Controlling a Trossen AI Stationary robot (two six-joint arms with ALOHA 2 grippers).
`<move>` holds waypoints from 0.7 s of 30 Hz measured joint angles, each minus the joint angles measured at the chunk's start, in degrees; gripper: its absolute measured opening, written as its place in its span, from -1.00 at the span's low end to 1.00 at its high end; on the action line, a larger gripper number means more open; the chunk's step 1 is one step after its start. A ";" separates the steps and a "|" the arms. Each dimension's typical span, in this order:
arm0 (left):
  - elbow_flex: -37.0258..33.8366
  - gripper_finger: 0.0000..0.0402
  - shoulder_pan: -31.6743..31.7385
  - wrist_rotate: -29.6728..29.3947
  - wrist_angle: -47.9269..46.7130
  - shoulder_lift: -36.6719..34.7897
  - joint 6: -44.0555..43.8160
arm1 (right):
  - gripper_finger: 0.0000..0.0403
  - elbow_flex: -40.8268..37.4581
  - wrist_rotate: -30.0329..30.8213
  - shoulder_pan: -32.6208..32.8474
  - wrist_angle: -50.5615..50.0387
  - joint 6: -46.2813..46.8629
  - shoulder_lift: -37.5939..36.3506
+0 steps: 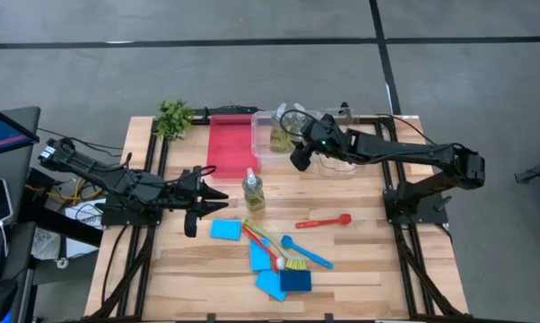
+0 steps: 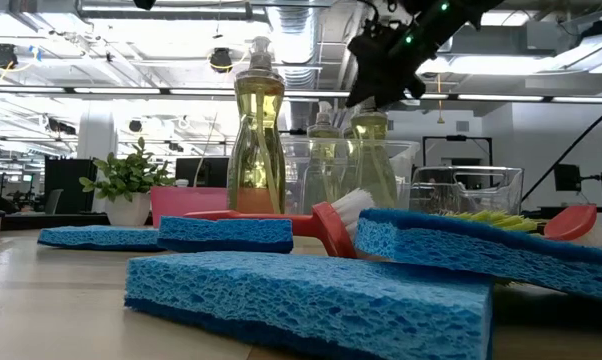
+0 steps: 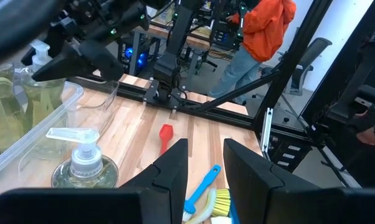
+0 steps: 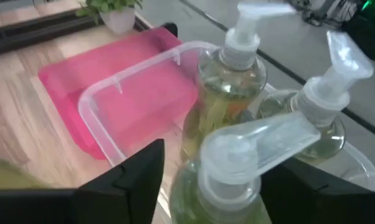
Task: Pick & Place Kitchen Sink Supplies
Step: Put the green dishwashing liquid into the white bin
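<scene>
Three small bottles [image 4: 228, 93] of yellow-green soap stood close together inside a clear bin [image 1: 268, 135] at the far side of the table, just beside a red tray [image 1: 230, 144]. The right gripper [image 1: 299, 158] hung over that bin. Its two dark fingers [image 4: 134, 174] sat on either side of the nearest bottle's pump top, open and not squeezing it.

One more bottle [image 1: 253, 191] stood alone on the wood near the middle of the table, in front of the tray. The left gripper [image 1: 218, 195] waited just beside it, low over the table, and its fingers [image 3: 169, 171] were apart with nothing between them.

Nearer the front edge lay the blue sponges. One sponge [image 1: 225, 230] lay by itself, and the others [image 1: 272, 284] were bunched together, with a darker sponge [image 1: 296, 280] touching them. A red brush [image 1: 306, 253] and a yellow brush [image 1: 274, 244] lay across that pile. Another red brush [image 1: 324, 221] lay apart on the bare wood.

A small green plant [image 1: 173, 117] stood at the far left corner. In the room behind, a person in an orange top [image 3: 268, 28] was standing.
</scene>
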 joint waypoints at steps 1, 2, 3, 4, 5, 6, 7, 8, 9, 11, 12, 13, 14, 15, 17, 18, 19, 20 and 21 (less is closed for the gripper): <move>0.00 -0.48 0.00 -0.01 0.02 0.00 0.00 | 0.16 0.04 0.02 0.19 0.09 -0.04 0.00; 0.00 -0.48 0.00 -0.01 0.02 0.00 0.00 | 0.19 0.06 0.08 0.40 0.16 -0.36 0.00; 0.00 -0.48 0.00 -0.01 0.00 0.00 0.00 | 0.20 0.06 0.10 0.51 0.17 -0.45 0.02; 0.00 -0.48 0.00 -0.01 0.02 0.00 0.00 | 0.21 0.06 0.19 0.73 0.19 -0.60 0.02; 0.00 -0.48 0.00 -0.01 0.02 0.00 0.00 | 0.22 0.06 0.19 0.80 0.12 -0.61 -0.15; 0.00 -0.48 0.00 -0.01 0.01 0.00 0.00 | 0.22 0.06 0.19 0.84 0.04 -0.61 -0.21; 0.00 -0.48 0.01 -0.01 0.01 0.00 0.01 | 0.22 0.06 0.19 1.07 0.06 -0.59 -0.30; 0.00 -0.48 0.00 -0.01 0.01 0.00 0.01 | 0.22 0.06 0.24 1.14 0.11 -0.59 -0.35; 0.00 -0.48 0.00 -0.01 0.02 0.00 0.01 | 0.22 0.06 0.23 1.15 0.09 -0.59 -0.59; 0.00 -0.48 0.00 -0.01 0.00 0.00 0.00 | 0.22 0.06 0.22 1.13 0.06 -0.59 -1.10; 0.00 -0.48 0.00 -0.01 0.02 0.00 0.02 | 0.22 0.06 0.24 1.17 0.08 -0.59 -1.14; 0.00 -0.48 0.00 -0.01 0.01 0.00 0.02 | 0.22 0.06 0.23 1.29 0.08 -0.59 -1.42; 0.00 -0.48 0.00 -0.01 0.00 0.00 0.01 | 0.22 0.06 0.22 1.47 -0.03 -0.59 -1.98; 0.00 -0.48 0.00 -0.01 0.00 0.00 0.02 | 0.22 0.06 0.29 1.47 -0.21 -0.60 -2.40; 0.02 -0.48 0.00 -0.01 0.01 0.00 0.02 | 0.22 0.06 0.37 1.48 -0.45 -0.84 -3.31; 0.02 -0.48 0.00 -0.01 0.02 0.00 0.02 | 0.22 0.06 0.35 1.48 -0.56 -0.85 -3.91; 0.02 -0.48 0.00 -0.01 0.02 0.00 0.02 | 0.22 0.07 0.37 1.46 -0.60 -0.89 -4.47; 0.02 -0.48 0.00 -0.01 0.02 0.00 0.02 | 0.22 0.08 0.39 1.44 -0.79 -0.96 -5.07; 0.02 -0.48 0.00 -0.01 0.00 0.00 0.02 | 0.22 0.08 0.39 1.44 -1.02 -1.05 -5.74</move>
